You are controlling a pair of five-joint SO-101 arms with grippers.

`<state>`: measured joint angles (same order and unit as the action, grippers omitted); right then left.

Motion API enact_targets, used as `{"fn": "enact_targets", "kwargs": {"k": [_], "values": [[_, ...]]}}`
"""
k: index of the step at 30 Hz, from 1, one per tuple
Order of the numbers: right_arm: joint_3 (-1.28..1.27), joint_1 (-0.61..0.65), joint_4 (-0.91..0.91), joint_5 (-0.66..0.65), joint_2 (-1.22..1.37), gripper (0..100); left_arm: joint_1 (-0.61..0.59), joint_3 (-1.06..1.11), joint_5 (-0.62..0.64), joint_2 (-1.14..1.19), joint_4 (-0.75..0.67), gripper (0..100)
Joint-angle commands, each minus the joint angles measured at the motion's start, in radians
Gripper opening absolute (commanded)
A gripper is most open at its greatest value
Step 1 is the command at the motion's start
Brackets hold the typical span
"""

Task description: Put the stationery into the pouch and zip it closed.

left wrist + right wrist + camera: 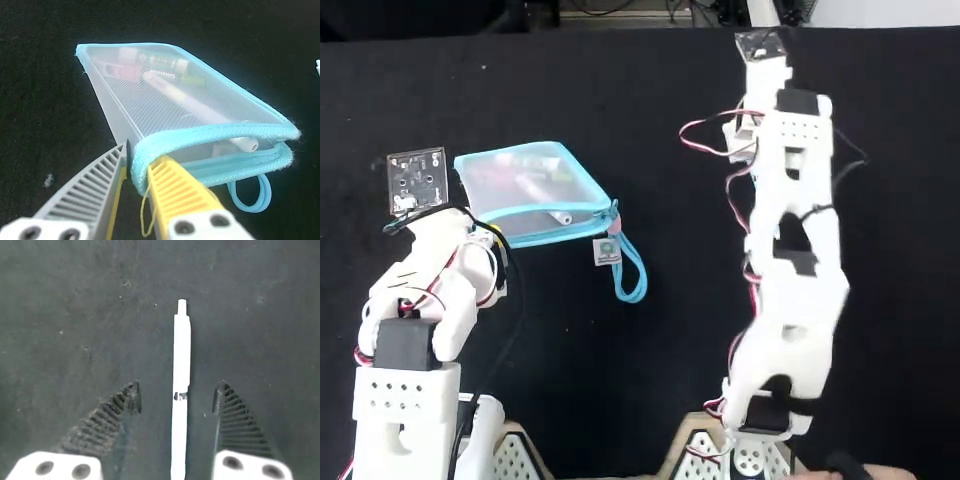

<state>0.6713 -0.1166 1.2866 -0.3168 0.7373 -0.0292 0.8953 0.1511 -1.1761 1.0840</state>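
Observation:
The translucent pouch (535,185) with blue trim lies at the left of the black table, its blue wrist loop (632,275) trailing toward the middle. My left gripper (136,162) is shut on the blue edge at the corner of the pouch (165,100), beside its gaping mouth. Several pens and other stationery (150,67) lie inside, and a white pen tip (247,145) shows at the mouth. A white pen (182,340) lies on the table between the fingers of my right gripper (176,390), which is open and straddles it without touching.
The right arm (785,220) stretches toward the far side of the table. The black tabletop (650,380) spreads between the two arm bases. The left arm's base (405,400) stands at the near left.

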Motion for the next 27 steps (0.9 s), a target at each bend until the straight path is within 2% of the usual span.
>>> {"fn": "enact_targets", "kwargs": {"k": [1,11,14,19,21,24,25,27], "values": [[0.275,-0.012,0.078,-0.023,0.128,22.9,-0.005,-0.015,0.005,-0.015,0.002,3],[0.816,-0.029,0.224,-0.069,0.512,22.9,-0.005,-0.015,0.005,-0.015,0.002,3],[0.914,-0.044,0.224,-0.072,0.587,22.9,-0.005,-0.015,0.005,-0.015,0.002,3],[0.977,-0.054,0.221,-0.152,0.661,22.4,-0.005,-0.015,0.005,-0.015,0.002,3],[0.974,-0.054,0.227,-0.184,0.679,17.3,-0.005,-0.015,0.005,-0.015,0.002,3],[0.984,-0.052,0.247,-0.207,0.688,2.8,-0.005,-0.015,0.005,-0.015,0.002,3],[0.986,-0.052,0.258,-0.206,0.684,0.5,-0.005,-0.015,0.005,-0.015,0.002,3],[0.998,-0.048,0.299,-0.176,0.656,2.1,-0.005,-0.015,0.005,-0.015,0.002,3]]}}
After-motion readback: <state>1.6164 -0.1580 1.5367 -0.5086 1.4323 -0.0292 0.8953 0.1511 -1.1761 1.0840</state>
